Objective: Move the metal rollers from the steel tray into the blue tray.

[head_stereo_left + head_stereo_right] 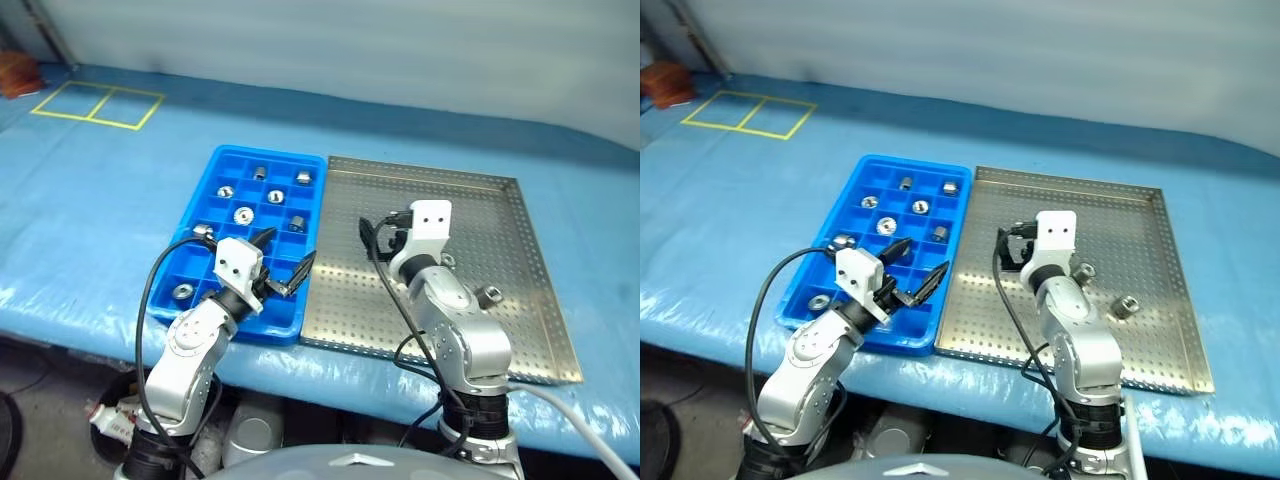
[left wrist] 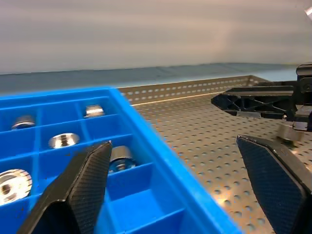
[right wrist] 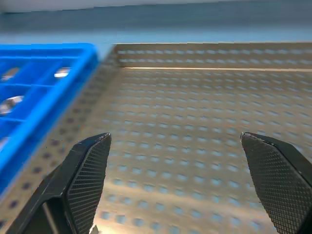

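The blue tray (image 1: pixel 200 214) lies left of the steel tray (image 1: pixel 520 250), their long sides touching. Several metal rollers (image 1: pixel 243 214) sit in the blue tray's compartments. Two more rollers (image 1: pixel 491 295) (image 1: pixel 447 260) rest on the steel tray's dotted base, just right of my right arm. My left gripper (image 1: pixel 283 260) stands open over the blue tray's near right corner, holding nothing. My right gripper (image 3: pixel 178 170) is open and empty above the steel tray's left half, aimed at the far rim. One of its black fingers (image 2: pixel 258 100) also appears in the left wrist view.
Yellow tape squares (image 1: pixel 95 103) mark the pale blue table cover at the far left, with a brown object (image 1: pixel 18 70) beyond them. Black cables (image 1: pixel 150 290) loop off both wrists. The table's front edge runs just below both trays.
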`<action>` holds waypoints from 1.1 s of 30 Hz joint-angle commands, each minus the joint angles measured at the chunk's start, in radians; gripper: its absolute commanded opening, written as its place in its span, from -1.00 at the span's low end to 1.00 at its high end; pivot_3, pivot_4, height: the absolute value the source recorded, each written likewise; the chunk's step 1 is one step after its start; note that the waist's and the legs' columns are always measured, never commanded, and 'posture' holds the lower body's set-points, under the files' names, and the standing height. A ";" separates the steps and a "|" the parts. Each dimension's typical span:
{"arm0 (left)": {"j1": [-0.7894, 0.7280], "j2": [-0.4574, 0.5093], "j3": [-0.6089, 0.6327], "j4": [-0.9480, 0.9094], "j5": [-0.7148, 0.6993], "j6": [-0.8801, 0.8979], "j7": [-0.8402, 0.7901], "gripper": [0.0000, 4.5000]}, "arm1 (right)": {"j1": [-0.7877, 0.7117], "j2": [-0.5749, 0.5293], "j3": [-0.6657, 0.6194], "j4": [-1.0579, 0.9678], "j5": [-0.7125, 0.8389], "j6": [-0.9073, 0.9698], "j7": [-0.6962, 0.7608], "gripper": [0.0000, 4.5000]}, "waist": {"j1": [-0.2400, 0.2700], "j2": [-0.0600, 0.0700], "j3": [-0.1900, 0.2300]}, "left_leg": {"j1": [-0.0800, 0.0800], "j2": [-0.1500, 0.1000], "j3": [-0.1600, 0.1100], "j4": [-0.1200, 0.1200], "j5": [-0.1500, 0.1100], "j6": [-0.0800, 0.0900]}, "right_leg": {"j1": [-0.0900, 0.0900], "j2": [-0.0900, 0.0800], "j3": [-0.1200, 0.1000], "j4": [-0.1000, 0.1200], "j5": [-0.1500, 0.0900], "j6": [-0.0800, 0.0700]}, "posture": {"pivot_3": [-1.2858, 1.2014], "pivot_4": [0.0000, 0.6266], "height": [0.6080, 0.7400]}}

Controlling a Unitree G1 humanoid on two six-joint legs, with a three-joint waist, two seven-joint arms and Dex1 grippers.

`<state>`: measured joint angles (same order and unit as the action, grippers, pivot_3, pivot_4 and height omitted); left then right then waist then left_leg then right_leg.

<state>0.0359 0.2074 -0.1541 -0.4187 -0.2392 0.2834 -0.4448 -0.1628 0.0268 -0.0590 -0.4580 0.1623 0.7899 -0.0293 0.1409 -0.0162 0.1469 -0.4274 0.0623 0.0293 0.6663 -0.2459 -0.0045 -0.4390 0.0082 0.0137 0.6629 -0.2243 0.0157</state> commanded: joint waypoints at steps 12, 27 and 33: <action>-0.036 -0.005 -0.046 0.017 -0.009 -0.017 -0.039 1.00 | -0.056 0.055 -0.060 0.141 -0.008 -0.068 -0.080 0.99 | -0.115 0.001 0.000 | 0.016 0.000 0.001 -0.004 0.000 0.001 | 0.011 0.001 0.003 0.003 -0.004 0.001 | 0.13 -0.52 1.00; -0.012 0.010 -0.059 -0.007 -0.011 -0.013 -0.041 1.00 | -0.135 0.036 -0.131 0.388 0.019 -0.154 -0.068 0.99 | -0.108 0.001 0.000 | 0.016 0.000 0.003 -0.004 0.000 0.001 | 0.011 0.001 0.005 0.003 -0.003 0.002 | 0.18 -0.52 1.00; -0.003 0.014 -0.059 -0.009 -0.014 -0.018 -0.041 1.00 | -0.129 0.045 -0.110 0.399 0.018 -0.161 -0.058 0.30 | -0.105 0.001 0.000 | 0.015 0.000 0.003 -0.004 0.000 0.001 | 0.010 0.000 0.005 0.002 -0.003 0.002 | 0.18 -0.52 1.00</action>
<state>0.0314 0.2216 -0.2078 -0.3933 -0.2455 0.2784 -0.4813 -0.2856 0.0701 -0.1810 -0.0402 0.1704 0.6516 -0.0924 0.0356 -0.0154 0.1470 -0.4120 0.0618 0.0321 0.6623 -0.2455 -0.0038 -0.4285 0.0086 0.0188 0.6653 -0.2274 0.0180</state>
